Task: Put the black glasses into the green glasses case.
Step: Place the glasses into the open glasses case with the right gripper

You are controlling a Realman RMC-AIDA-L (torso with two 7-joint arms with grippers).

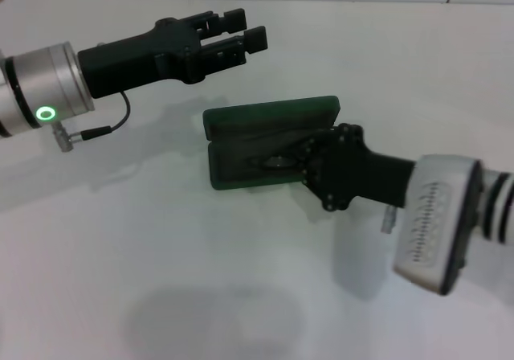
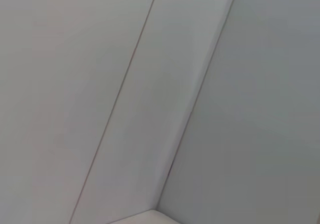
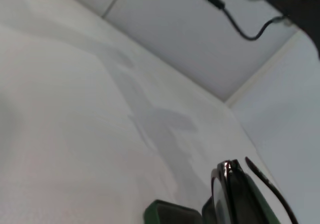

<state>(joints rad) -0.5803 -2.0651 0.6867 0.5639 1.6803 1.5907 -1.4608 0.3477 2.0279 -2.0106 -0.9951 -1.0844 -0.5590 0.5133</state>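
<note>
Nearest the head camera, the right gripper [image 1: 299, 161] reaches in from the right side of the green glasses case [image 1: 265, 143], its black body lying over that end of the open case; its fingertips are hidden among the dark lining, so whether they are closed on anything cannot be told. Inside the case's lower tray, just beside the right gripper's tip, a rounded lens of the black glasses [image 1: 275, 163] shows faintly against the lining. From the right wrist camera the black glasses [image 3: 226, 194] appear close up, a rounded frame edge and a slim temple arm, with a corner of the green glasses case [image 3: 167, 214] just beside them. The case lies open on the white table [image 1: 161, 263], its lid folded back on the far side. Beyond the case's far-left corner, well apart from it, the left gripper [image 1: 245, 30] hangs above the table with its fingers parted and nothing between them.
</note>
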